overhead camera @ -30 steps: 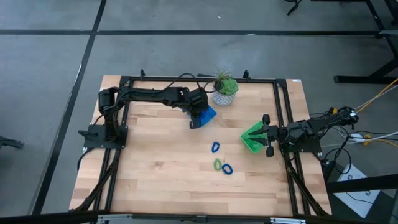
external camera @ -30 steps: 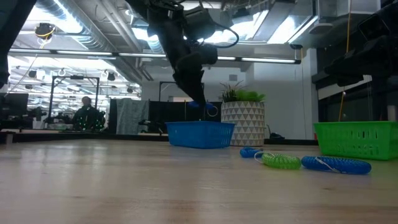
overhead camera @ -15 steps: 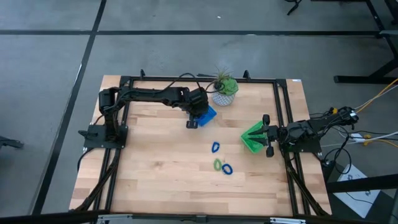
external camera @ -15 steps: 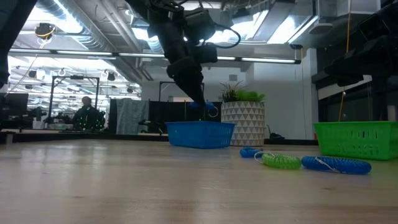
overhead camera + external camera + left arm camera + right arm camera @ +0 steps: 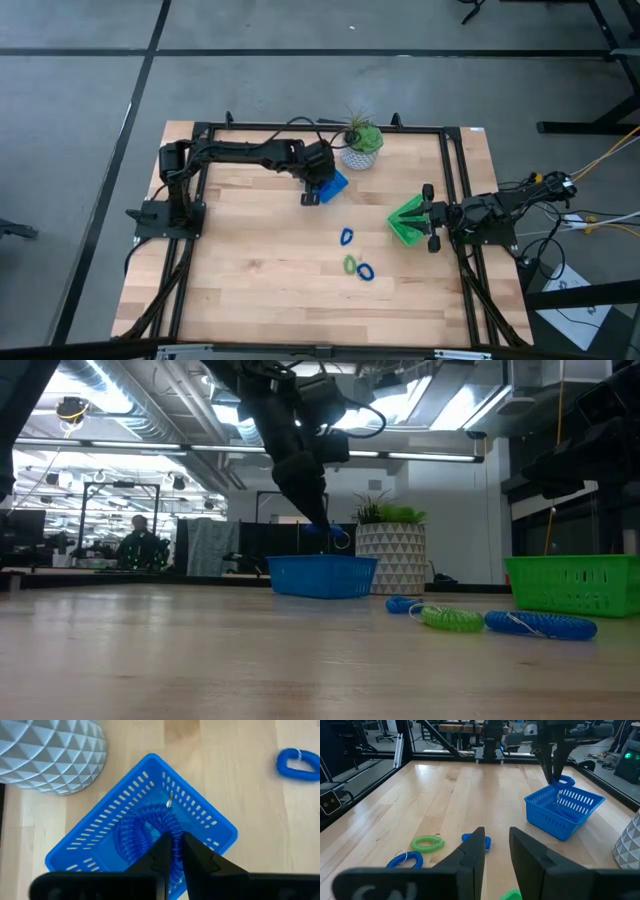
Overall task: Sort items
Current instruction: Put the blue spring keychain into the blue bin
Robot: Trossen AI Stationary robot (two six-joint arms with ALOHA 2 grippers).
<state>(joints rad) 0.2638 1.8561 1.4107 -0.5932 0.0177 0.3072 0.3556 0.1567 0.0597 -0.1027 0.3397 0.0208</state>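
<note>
Three coil rings (image 5: 355, 257) are lying loose mid-table, two blue, one green. The left gripper (image 5: 172, 851) is pinching a blue coil ring (image 5: 147, 827) over the blue basket (image 5: 210, 815). The right gripper (image 5: 496, 845) is waiting, fingers parted, by the green basket (image 5: 408, 222). Light, springy things, probably; best pinched across the coil.

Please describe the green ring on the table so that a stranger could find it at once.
Start at the green tray on the table's right side, then look toward the table's middle, where three rings lie loose on the wood. The green ring lies beside a blue ring, and another blue ring lies apart. It is the only green one among them.
</note>
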